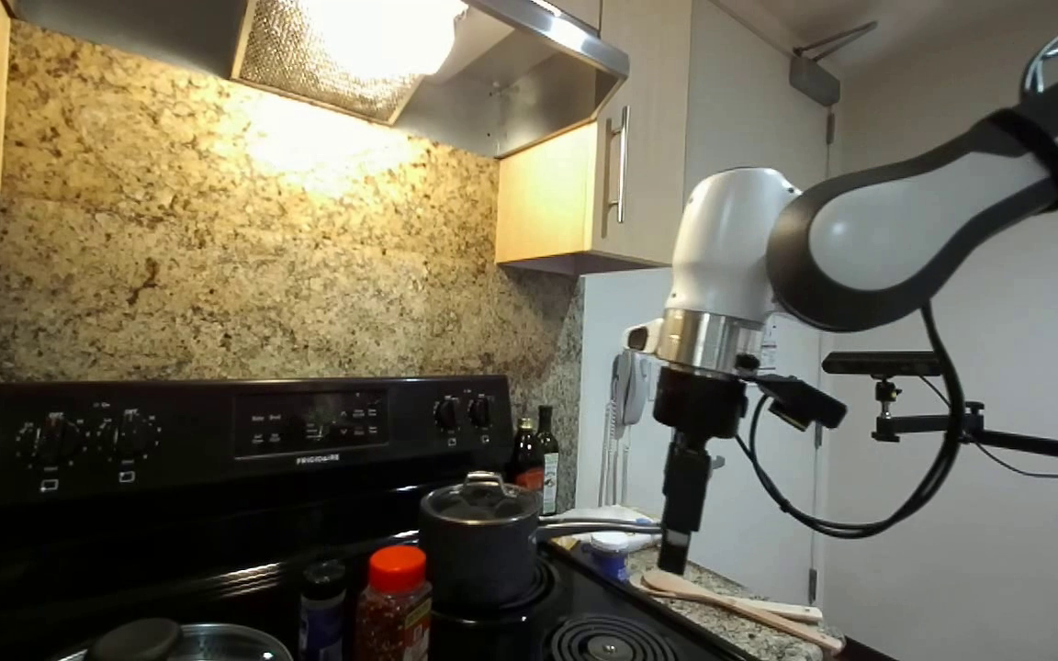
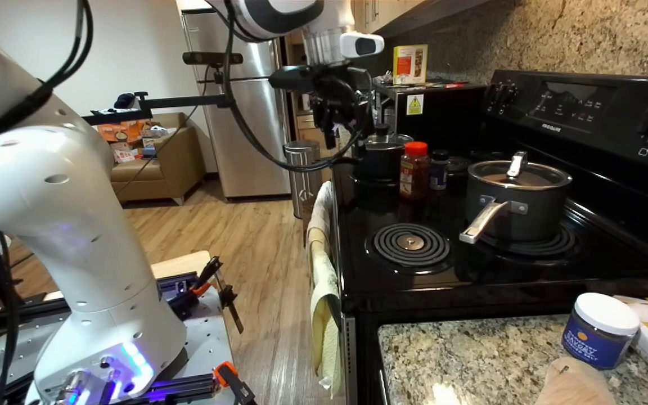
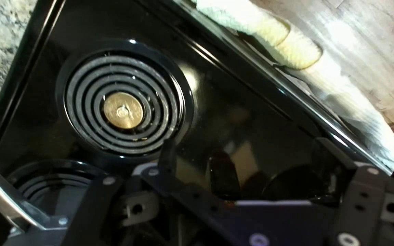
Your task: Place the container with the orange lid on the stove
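The container with the orange lid, a clear jar of reddish-brown contents, stands upright on the cooktop in both exterior views [image 1: 393, 610] [image 2: 414, 173]. In the wrist view it is almost wholly hidden behind the gripper; its dark reflection shows on the cooktop. The stove is the black range [image 1: 189, 441] [image 2: 358, 230], whose glossy top fills much of the wrist view [image 3: 238, 109]. My gripper [image 1: 673, 551] [image 2: 345, 142] hangs in the air above the stove's front side, apart from the jar. Its fingers are spread with nothing between them in the wrist view [image 3: 251, 153].
A lidded dark pot [image 1: 480, 542] [image 2: 518, 197] stands on a back burner, its handle sticking out. A slim dark bottle [image 1: 322, 610] [image 2: 438, 169] and a lidded pan [image 2: 383, 154] stand beside the jar. A bare coil burner [image 2: 411, 244] [image 3: 123, 106] lies nearer the counter. A towel [image 2: 322, 270] hangs in front.
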You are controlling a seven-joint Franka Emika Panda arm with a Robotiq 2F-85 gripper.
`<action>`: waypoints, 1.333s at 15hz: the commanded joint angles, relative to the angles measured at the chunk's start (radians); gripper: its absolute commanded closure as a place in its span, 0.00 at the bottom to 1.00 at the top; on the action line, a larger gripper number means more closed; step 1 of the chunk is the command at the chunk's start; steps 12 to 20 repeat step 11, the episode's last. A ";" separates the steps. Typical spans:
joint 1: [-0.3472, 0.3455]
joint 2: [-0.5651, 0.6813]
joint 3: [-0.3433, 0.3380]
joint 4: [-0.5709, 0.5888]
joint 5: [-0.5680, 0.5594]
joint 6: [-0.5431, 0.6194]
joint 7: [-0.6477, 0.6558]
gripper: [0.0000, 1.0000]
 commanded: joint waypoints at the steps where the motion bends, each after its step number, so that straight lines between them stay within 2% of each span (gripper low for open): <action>1: -0.015 -0.256 -0.025 -0.165 0.012 -0.097 -0.004 0.00; 3: -0.019 -0.354 -0.043 -0.183 0.003 -0.230 -0.014 0.00; 5: -0.017 -0.402 -0.064 -0.152 0.007 -0.360 -0.027 0.00; 6: -0.035 -0.414 -0.052 -0.134 -0.012 -0.378 0.005 0.00; 7: -0.014 -0.373 -0.055 -0.146 0.005 -0.326 -0.007 0.00; 10: -0.029 -0.424 -0.058 -0.140 0.003 -0.361 -0.005 0.00; 20: -0.030 -0.424 -0.058 -0.140 0.002 -0.361 -0.005 0.00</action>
